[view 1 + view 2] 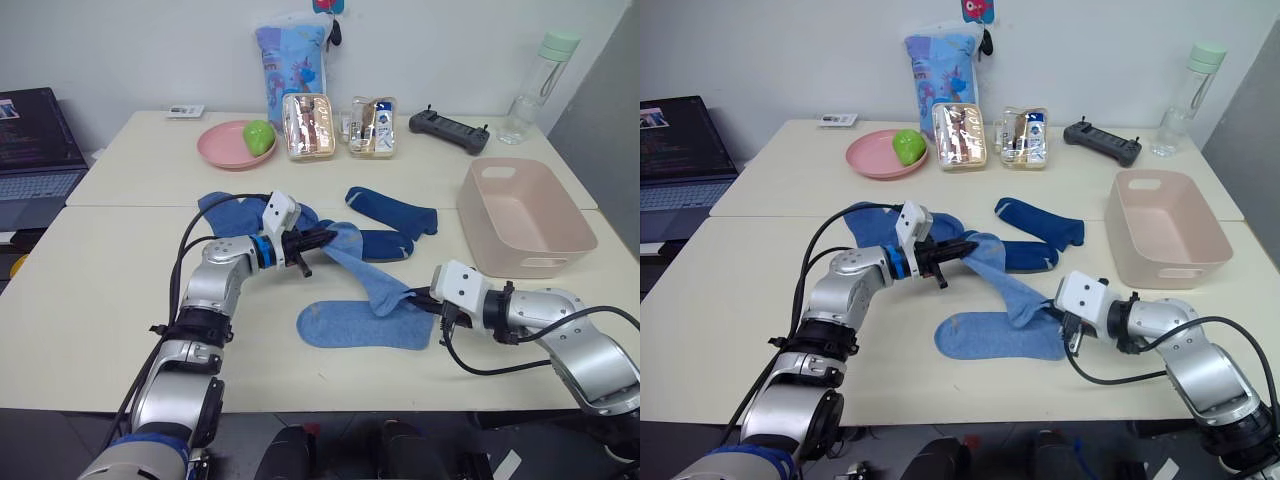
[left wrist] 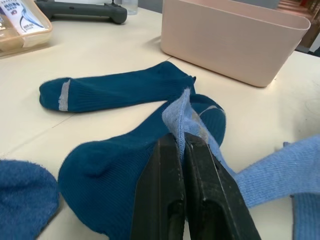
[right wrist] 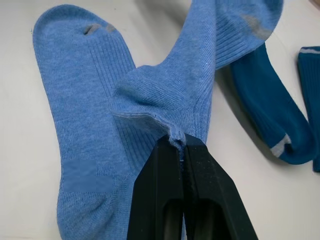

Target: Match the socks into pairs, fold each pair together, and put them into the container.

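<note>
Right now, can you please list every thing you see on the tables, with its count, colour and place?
light blue socks: 2, one flat at the near edge, one held stretched above it
dark blue socks: at least 2, table middle
blue socks: 2, behind left arm
container: 1, pink-beige, right side
plate: 1, pink, far left, with green fruit
clear pouches: 2, far middle
patterned bag: 1, light blue, by the wall
controller: 1, black, far right
bottle: 1, clear, far right
laptop: 1, dark, far left
left gripper: fingers shut on sock
right gripper: fingers shut on sock
</note>
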You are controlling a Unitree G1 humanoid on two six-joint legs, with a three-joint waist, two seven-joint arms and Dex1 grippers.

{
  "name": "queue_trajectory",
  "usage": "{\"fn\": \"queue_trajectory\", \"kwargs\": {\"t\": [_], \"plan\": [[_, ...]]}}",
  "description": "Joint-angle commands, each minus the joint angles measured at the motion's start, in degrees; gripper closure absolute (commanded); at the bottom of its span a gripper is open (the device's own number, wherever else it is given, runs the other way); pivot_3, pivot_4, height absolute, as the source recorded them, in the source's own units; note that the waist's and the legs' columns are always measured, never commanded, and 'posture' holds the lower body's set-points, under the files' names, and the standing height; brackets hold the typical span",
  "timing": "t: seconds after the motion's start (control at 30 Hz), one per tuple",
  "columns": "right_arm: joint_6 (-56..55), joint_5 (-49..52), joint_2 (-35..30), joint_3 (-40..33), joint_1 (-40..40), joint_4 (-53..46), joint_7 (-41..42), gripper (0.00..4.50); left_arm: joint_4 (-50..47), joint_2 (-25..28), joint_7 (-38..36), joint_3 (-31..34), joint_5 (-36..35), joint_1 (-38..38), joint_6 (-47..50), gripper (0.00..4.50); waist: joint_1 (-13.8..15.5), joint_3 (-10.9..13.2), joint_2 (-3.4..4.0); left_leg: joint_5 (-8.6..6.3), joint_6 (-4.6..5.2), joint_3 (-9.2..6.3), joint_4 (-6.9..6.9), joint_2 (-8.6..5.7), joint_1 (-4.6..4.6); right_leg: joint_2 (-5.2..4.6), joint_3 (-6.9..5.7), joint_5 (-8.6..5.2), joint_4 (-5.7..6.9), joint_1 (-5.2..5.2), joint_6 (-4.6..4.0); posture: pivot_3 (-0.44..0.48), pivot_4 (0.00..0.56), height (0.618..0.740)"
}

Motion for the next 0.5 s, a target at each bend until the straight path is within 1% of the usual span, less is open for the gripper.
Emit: {"fn": "queue_trajectory", "kwargs": {"t": [0.03, 0.1, 0.2, 0.23, 0.27, 0.3, 0.37, 0.5], "plan": [[-2.06, -0.33, 0.22, 0.46, -1.36, -0.47, 0.63, 4.50, -2.60, 0.29, 1.25, 0.33, -0.27, -0.16, 0.32, 4.47, 0.05, 0.00, 0.00, 0.00, 0.00, -0.01, 0.00, 0.00, -0.01, 0.00, -0.02, 0.00, 0.00, 0.00, 0.00, 0.000, 0.150, 0.740], [-2.08, -0.37, 0.51, 0.34, -1.88, -0.23, 0.59, 4.50, -3.04, 0.52, 1.40, 0.08, 0.03, 0.57, -0.07, 4.47, 0.08, 0.00, 0.00, 0.00, 0.00, -0.03, 0.00, 0.00, -0.01, 0.00, -0.03, 0.00, 0.00, 0.00, 0.00, 0.000, 0.150, 0.740], [-2.26, -0.34, 0.52, 0.28, -2.03, -0.14, 0.94, 4.50, -4.50, 1.11, 0.49, -0.30, -0.38, 1.98, 0.78, 3.86, 0.07, 0.00, 0.00, 0.00, 0.00, -0.01, 0.01, 0.00, -0.01, -0.01, -0.01, 0.00, 0.00, 0.00, 0.00, 0.000, 0.150, 0.740], [-2.27, -0.31, 0.44, 0.32, -2.01, -0.23, 1.11, 4.50, -4.88, 1.34, 0.67, -0.41, -0.11, 2.36, 0.82, 3.60, 0.06, 0.00, 0.00, 0.00, 0.00, -0.01, 0.01, 0.00, -0.01, -0.01, -0.02, 0.00, 0.00, 0.00, 0.00, 0.000, 0.150, 0.740], [-2.24, -0.26, 0.35, 0.36, -1.97, -0.37, 1.29, 4.50, -5.01, 1.62, 0.93, -0.54, 0.28, 2.57, 0.55, 3.18, 0.04, 0.00, 0.00, 0.00, 0.00, -0.01, 0.01, 0.00, 0.00, -0.01, -0.01, 0.00, 0.00, 0.00, 0.00, 0.000, 0.150, 0.740], [-2.16, -0.13, 0.21, 0.30, -1.79, -0.61, 1.51, 4.50, -5.15, 1.91, 0.79, -0.67, 0.32, 2.66, 0.68, 2.97, 0.04, 0.00, 0.00, 0.00, 0.00, -0.01, 0.01, 0.00, 0.00, -0.01, 0.00, 0.00, 0.00, 0.00, 0.00, 0.000, 0.150, 0.740], [-2.04, -0.05, 0.06, 0.28, -1.47, -1.00, 1.74, 4.50, -5.08, 2.37, 0.31, -0.83, -0.05, 2.45, 1.11, 2.38, 0.07, 0.00, 0.00, 0.00, 0.00, -0.02, 0.01, 0.00, 0.00, -0.01, -0.02, 0.00, 0.01, 0.00, 0.00, 0.000, 0.150, 0.740], [-1.20, 0.27, -0.68, 1.20, -0.11, -2.96, 2.92, 4.50, -4.23, 3.23, -1.40, -2.48, 1.21, 0.99, -0.72, 2.38, 0.12, 0.00, 0.00, 0.00, 0.00, -0.01, 0.01, 0.00, -0.01, -0.01, -0.02, 0.00, -0.01, 0.00, 0.00, 0.000, 0.150, 0.740]]}}
